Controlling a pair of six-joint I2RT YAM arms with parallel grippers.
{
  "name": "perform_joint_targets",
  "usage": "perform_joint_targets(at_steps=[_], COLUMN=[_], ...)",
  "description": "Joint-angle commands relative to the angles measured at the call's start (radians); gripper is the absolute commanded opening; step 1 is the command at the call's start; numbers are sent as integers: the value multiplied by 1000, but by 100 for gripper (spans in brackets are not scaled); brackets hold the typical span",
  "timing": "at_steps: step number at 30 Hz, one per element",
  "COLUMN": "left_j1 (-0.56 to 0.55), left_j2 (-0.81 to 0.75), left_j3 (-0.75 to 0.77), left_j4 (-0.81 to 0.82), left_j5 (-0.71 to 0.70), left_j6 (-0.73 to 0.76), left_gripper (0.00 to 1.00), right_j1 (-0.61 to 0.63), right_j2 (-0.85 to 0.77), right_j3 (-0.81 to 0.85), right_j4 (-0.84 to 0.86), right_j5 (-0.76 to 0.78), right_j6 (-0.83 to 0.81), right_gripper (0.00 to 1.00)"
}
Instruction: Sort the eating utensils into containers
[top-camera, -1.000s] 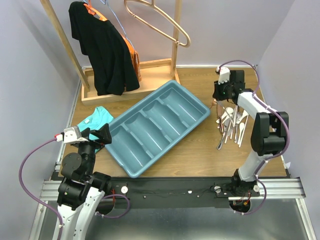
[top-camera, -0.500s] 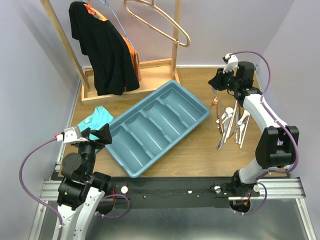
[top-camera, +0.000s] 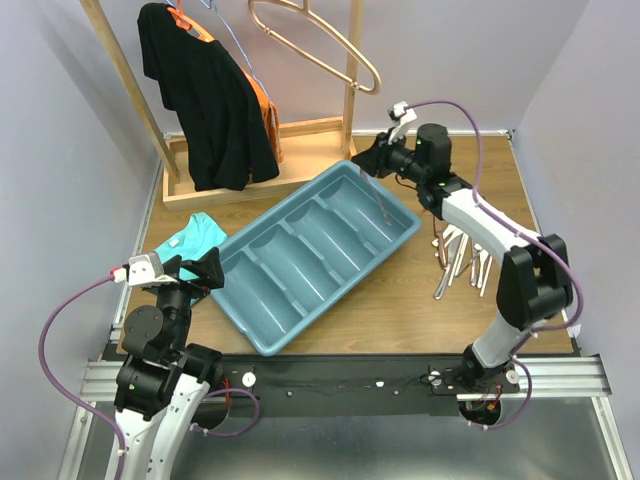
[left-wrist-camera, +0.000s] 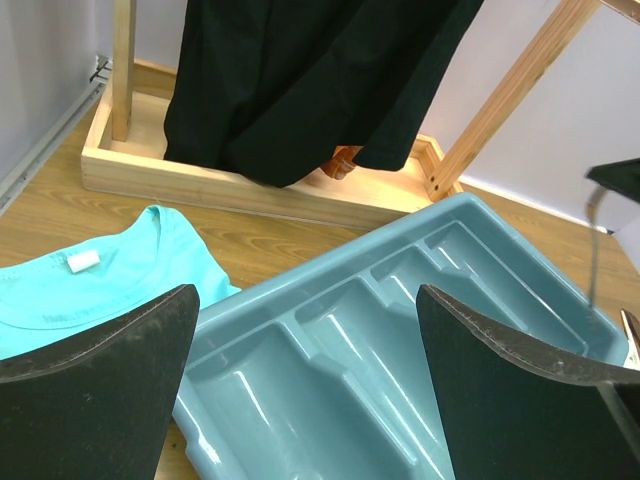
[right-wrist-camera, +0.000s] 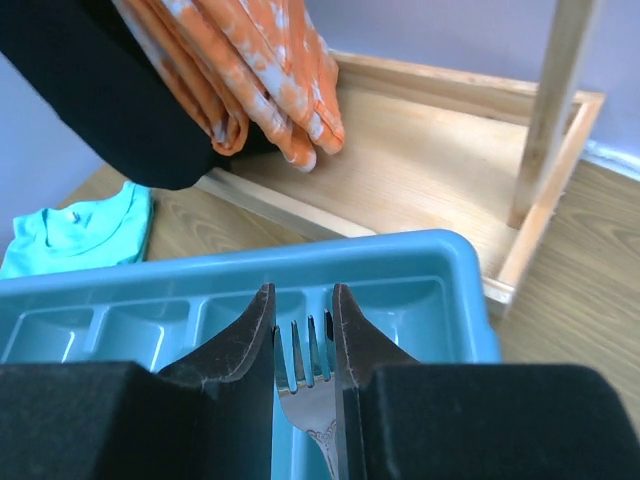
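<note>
Metal fork (right-wrist-camera: 318, 425) hangs handle-down in right gripper (right-wrist-camera: 302, 293).

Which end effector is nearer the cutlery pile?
Right. Right end effector, gripping a fork, is over the tray beside the pile; left end effector sits across the tray from it.

**Counter Layout**

The tray (top-camera: 300, 262) lies diagonally at the middle of the counter (top-camera: 400, 300), one end toward my left arm and the other toward the far right. My left tool (top-camera: 208, 270) sits just beside its left end, and the cloth (top-camera: 190, 238) lies behind that tool. The rack base (top-camera: 300, 140) stands behind the tray. My right tool (top-camera: 368, 160) hangs over the tray's far end, with the fork (right-wrist-camera: 308, 395) between its fingers. The other utensils (top-camera: 462, 255) lie heaped to the right of the tray, apart from it.
</note>
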Motion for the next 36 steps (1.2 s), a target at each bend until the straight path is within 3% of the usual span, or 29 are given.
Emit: perform_joint_targets(at_steps=[1,9,16,20,26,30,36], left_j1=[4,3,3,4,3,3,3], left_j2=[-12,-12,-6,-3,2,3,3], left_j3=[-6,-9,-11,-9,-9,-9,-9], left_j4=[15,15,21,21,21,22,21], left_j5=[14,17,24,25,28,30,30], left_j6=[9,11,11,11,11,12,11], left_gripper=[99,99,99,99,99,99,99], right_j1=[47,59,62,65,62,59,28], right_j2=[125,214,176,116,-10,-69,-57], right_j3=[30,-26,-12,-10,-59,-84,-95], right_j4=[94,75,-56,-132,-214,-318,-419], right_j5=[78,229,332,389,683,977,1150], right_j6=[47,105,105,104,182,259,411], right_gripper=[15,20,50,58,61,68,67])
